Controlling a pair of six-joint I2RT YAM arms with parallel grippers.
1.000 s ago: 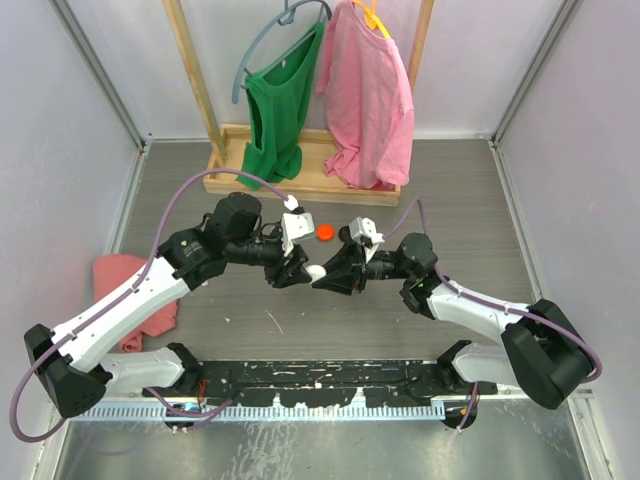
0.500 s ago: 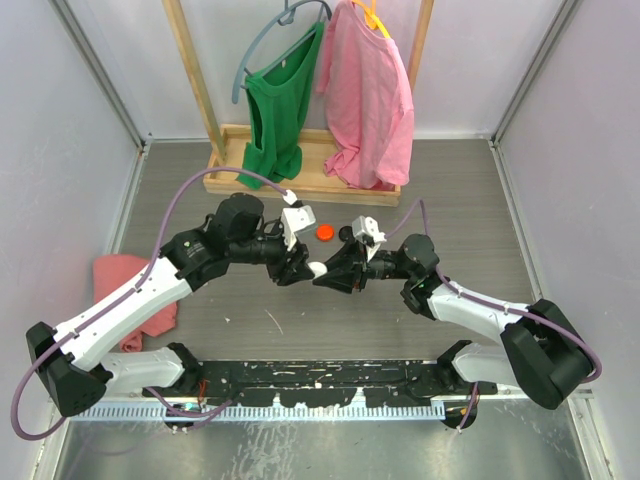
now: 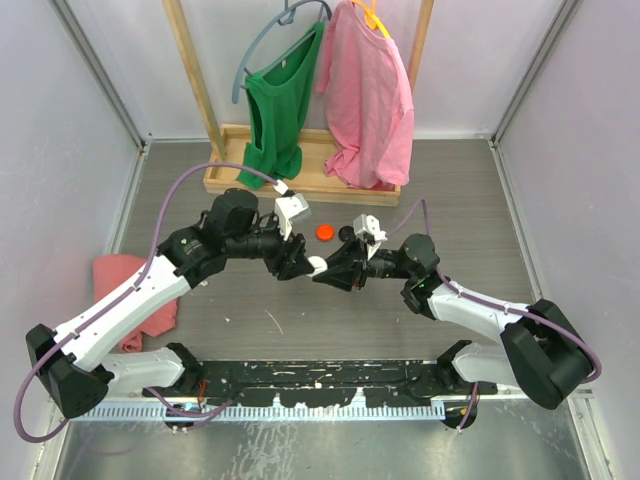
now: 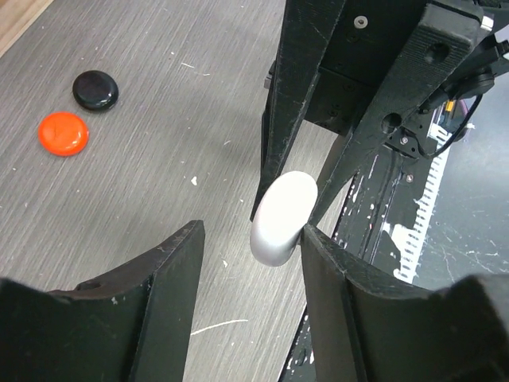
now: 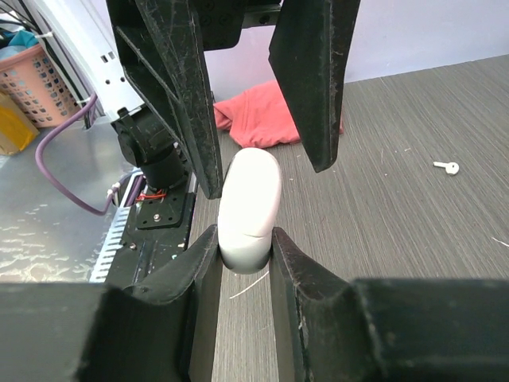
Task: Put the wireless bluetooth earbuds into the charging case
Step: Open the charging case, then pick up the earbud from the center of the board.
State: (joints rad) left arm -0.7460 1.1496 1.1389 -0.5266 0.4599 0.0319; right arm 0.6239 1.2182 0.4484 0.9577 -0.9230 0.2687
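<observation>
The left gripper has edged away from the arm bases, its fingers spread slightly wider.
The right gripper (image 5: 245,236) pinches the smooth white oval charging case (image 5: 250,199); the left's open fingers stand either side of it. Beyond, to the right gripper's right, a tiny white stemmed earbud (image 5: 447,167) lies on the grey bench (image 5: 413,215).

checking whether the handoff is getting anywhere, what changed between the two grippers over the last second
The left gripper, open around the white charging case, crept slightly toward the hanging clothes, its wrist turning a little. The right gripper, shut on the case, barely moved. Nothing was grabbed or released. The orange puck and the clothes stayed put.
</observation>
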